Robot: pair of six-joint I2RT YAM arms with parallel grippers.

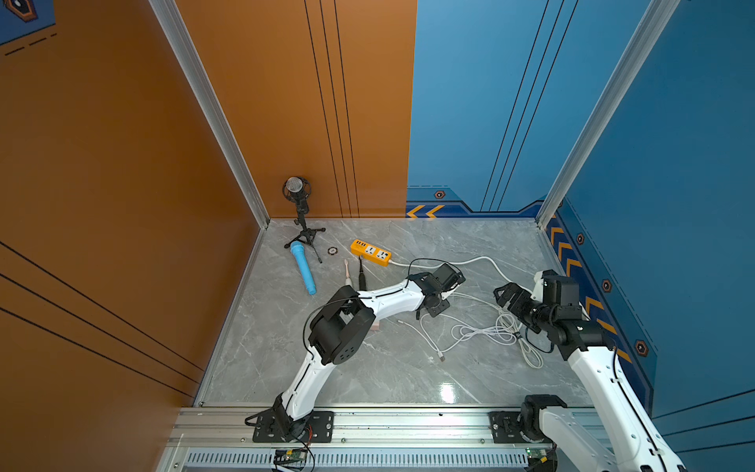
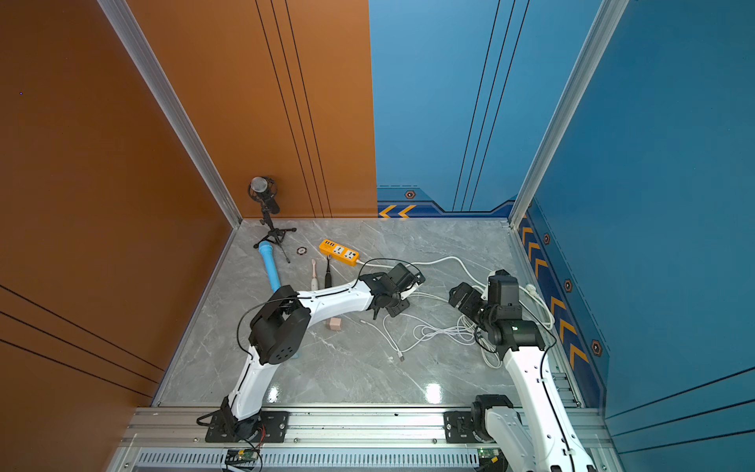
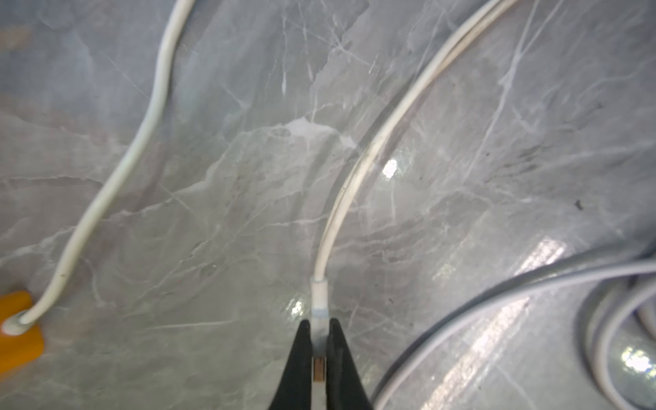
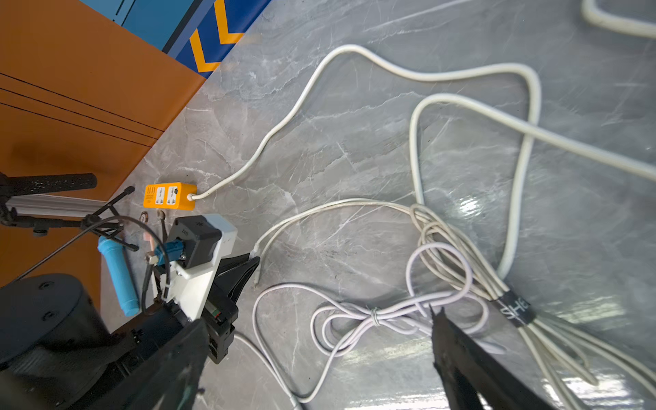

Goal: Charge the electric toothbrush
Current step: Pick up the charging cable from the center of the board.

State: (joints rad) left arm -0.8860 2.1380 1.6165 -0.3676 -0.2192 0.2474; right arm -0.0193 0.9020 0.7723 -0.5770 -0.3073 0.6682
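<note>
L gripper (image 3: 319, 324) jaws clamped on the plug end of a thin white charge cable (image 3: 318, 294), low over the marble table (image 1: 367, 376). R gripper (image 1: 504, 295) jaws wide apart, empty, above the loose cable bundle (image 4: 443, 284). Pink-white toothbrush (image 1: 347, 274) lies flat near the orange power strip (image 1: 370, 252), a black one (image 1: 362, 276) just beside it; can't tell which is the target. Nothing plugged into either brush. Est. early stage: cable end grabbed; carrying it over, mating w/ brush and hooking to the strip all left.
</note>
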